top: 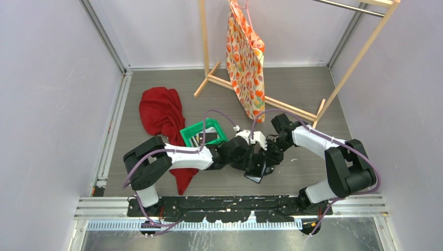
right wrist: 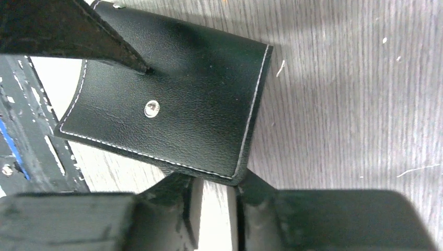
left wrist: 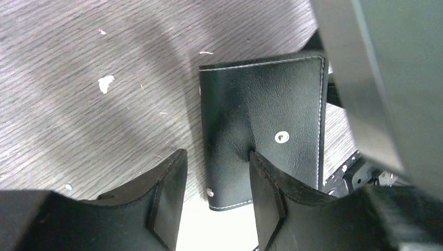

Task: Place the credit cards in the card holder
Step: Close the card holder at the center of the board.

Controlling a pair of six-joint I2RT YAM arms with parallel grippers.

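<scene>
My arms bend in and meet over the grey table (top: 156, 83). My right gripper (right wrist: 215, 180) is slightly open at the black card holder's bottom edge. My left gripper (left wrist: 217, 154) is open, with one finger poking its cover. A red cloth (top: 159, 112) and a green tray (top: 190, 130) lie behind, by pale walls (top: 52, 104).

The card holder (left wrist: 261, 104) was black, fine-grained, leather-like material with a soft sheen, edged in white stitching and set with 2 shiny metal studs (left wrist: 282, 137). The table (left wrist: 78, 120) was matt grey wood-grain, flecked with pale specks. The left gripper (left wrist: 217, 153) was matt black plastic, slightly rough. In the top view a soft red cloth (top: 161, 112) lay at 10 o'clock beside a glossy green plastic tray (top: 189, 133). At 12 o'clock a bare wooden rack (top: 205, 47) carried a printed fabric bag (top: 244, 57).
</scene>
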